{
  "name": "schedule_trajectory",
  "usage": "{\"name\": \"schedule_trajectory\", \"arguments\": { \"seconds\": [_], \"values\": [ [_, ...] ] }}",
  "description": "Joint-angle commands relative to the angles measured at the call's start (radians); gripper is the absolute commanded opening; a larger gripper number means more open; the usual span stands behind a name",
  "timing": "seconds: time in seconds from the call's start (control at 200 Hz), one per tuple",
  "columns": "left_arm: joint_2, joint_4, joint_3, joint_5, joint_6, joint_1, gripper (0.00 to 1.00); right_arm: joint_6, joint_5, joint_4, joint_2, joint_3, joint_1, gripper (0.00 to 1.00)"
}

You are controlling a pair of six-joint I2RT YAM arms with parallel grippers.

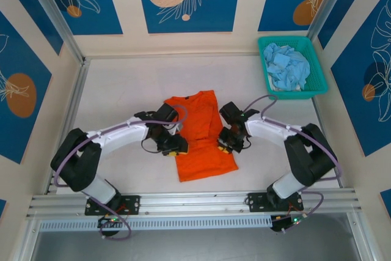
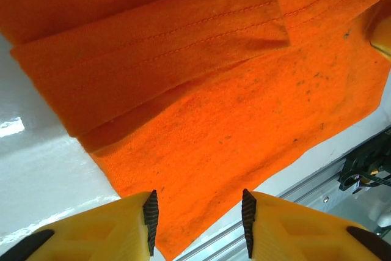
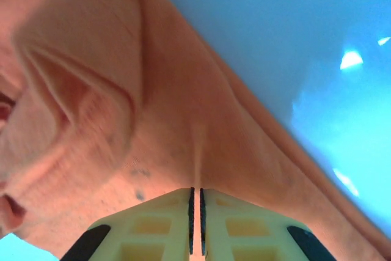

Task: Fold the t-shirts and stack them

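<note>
Top view: orange t-shirt (image 1: 201, 132) flat at centre of table (image 1: 122, 96), left gripper (image 1: 175, 145) at its left edge, right gripper (image 1: 229, 142) at its right edge, pale blue t-shirts (image 1: 287, 68) heaped in basket (image 1: 319, 74) far right, left wrist view: left gripper (image 2: 198, 221) part open over shirt corner, right wrist view: right gripper (image 3: 195, 212) pinching a ridge of orange cloth.

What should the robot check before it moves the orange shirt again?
1. The right gripper holds the orange t-shirt: ok, jaws shut on a fold.
2. The left gripper holds cloth: not ok, open over the shirt's edge.
3. The blue t-shirts sit out of the way in the basket: ok.
4. The shirt lies wholly on the table: ok.
5. The right grip catches every layer: cannot tell.
</note>
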Motion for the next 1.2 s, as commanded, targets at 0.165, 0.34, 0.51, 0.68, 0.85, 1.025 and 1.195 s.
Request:
{"name": "schedule_trajectory", "arguments": {
  "seconds": [0.165, 0.34, 0.51, 0.68, 0.85, 1.025, 1.195],
  "values": [
    [-0.011, -0.104, 0.075, -0.033, 0.103, -0.002, 0.48, -0.088, -0.034, -0.083, 0.16, 0.185, -0.047, 0.15],
    [-0.036, -0.132, 0.075, -0.04, 0.157, -0.003, 0.49, -0.065, -0.067, -0.071, 0.22, 0.265, -0.074, 0.15],
    [-0.032, -0.138, 0.095, 0.006, 0.216, -0.023, 0.5, -0.046, -0.095, -0.053, 0.283, 0.328, -0.1, 0.16],
    [0.047, -0.181, 0.19, 0.018, 0.265, -0.084, 0.52, -0.043, -0.127, -0.052, 0.32, 0.375, -0.12, 0.16],
    [0.16, -0.16, 0.256, -0.061, 0.215, -0.101, 0.52, -0.057, -0.113, -0.067, 0.279, 0.402, -0.131, 0.2],
    [0.277, -0.142, 0.361, -0.127, 0.171, -0.091, 0.52, -0.106, -0.084, -0.067, 0.181, 0.353, -0.13, 0.26],
    [0.352, -0.135, 0.44, -0.163, 0.169, -0.056, 0.52, -0.125, -0.091, -0.041, 0.115, 0.257, -0.132, 0.27]
  ]
}}
